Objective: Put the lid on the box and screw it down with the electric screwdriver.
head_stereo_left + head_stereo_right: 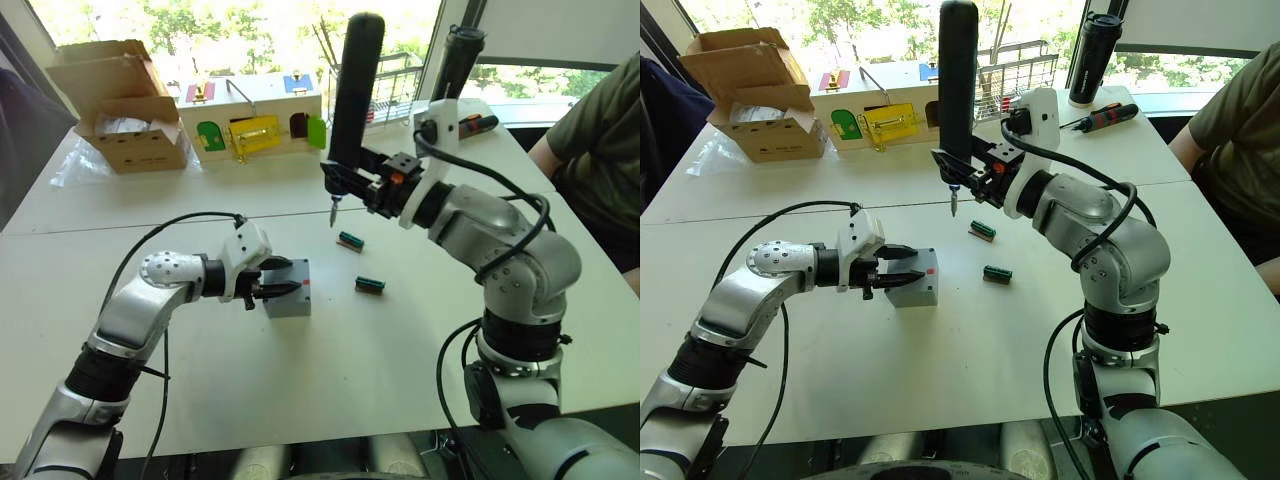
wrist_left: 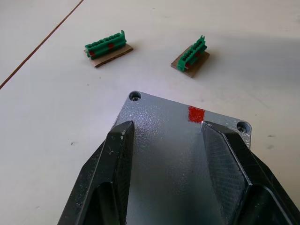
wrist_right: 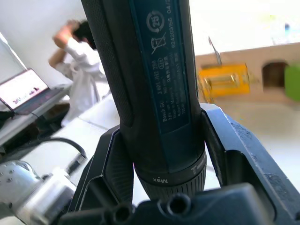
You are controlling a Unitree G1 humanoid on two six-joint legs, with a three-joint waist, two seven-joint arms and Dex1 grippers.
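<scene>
The electric screwdriver (image 3: 154,93) has a label reading "Bosch GO" with "Max" printed on its collar, and the right pincer (image 1: 372,185) is clenched around it, holding it upright with the bit pointing down over the white bench (image 1: 400,370). The left pincer (image 2: 164,154) is slanted and partly closed over the lid (image 2: 183,126), fingers apart and not squeezing anything; the lid is already on the box (image 1: 290,300) and has one red square mark on it plus two corner screw holes in the left wrist view. There are two little green terminal blocks (image 1: 351,240) on the bench just beyond the box, one cardboard box (image 1: 125,105) at the back left and one person (image 3: 82,61) with a laptop (image 3: 23,91) in the background.
</scene>
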